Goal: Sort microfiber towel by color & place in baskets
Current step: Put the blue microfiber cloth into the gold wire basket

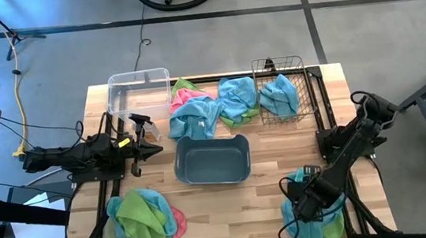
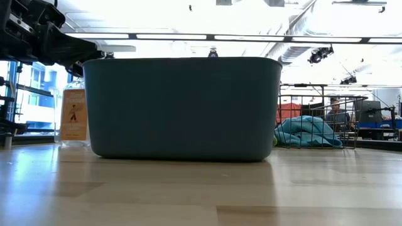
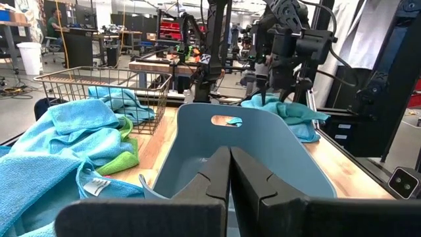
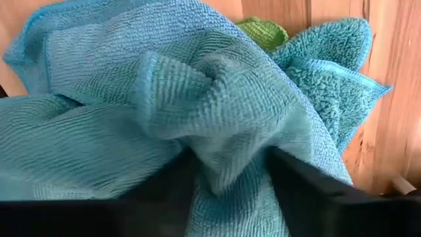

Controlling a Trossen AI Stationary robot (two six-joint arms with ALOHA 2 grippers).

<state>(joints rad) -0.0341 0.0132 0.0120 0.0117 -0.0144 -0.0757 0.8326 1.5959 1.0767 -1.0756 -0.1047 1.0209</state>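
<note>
1. progress looks early: the wire-mesh basket (image 1: 281,88) at the far right of the table holds one blue towel (image 1: 278,94), while the clear bin (image 1: 139,95) at the far left and the grey-blue tub (image 1: 212,160) in the middle both look empty.
2. most towels remain unsorted: a far pile (image 1: 204,108) of blue, pink and green between the clear bin and the wire basket, a near-left pile (image 1: 142,217) of green, blue and pink, and a near-right blue pile (image 1: 312,218) with a little green beneath.
3. the right gripper (image 1: 305,204) is down on the near-right pile; in its wrist view a bunched fold of blue towel (image 4: 217,118) sits between its two dark fingers (image 4: 296,184), which are partly closed around it. whether the cloth is firmly pinched yet i cannot say, since the fold hides the fingertips.
4. the left gripper (image 3: 229,178) waits at the table's left, pointing at the grey-blue tub, fingers clenched together on nothing.
5. judged next: lift this blue towel and carry it to the wire basket, where blue already lies.
</note>
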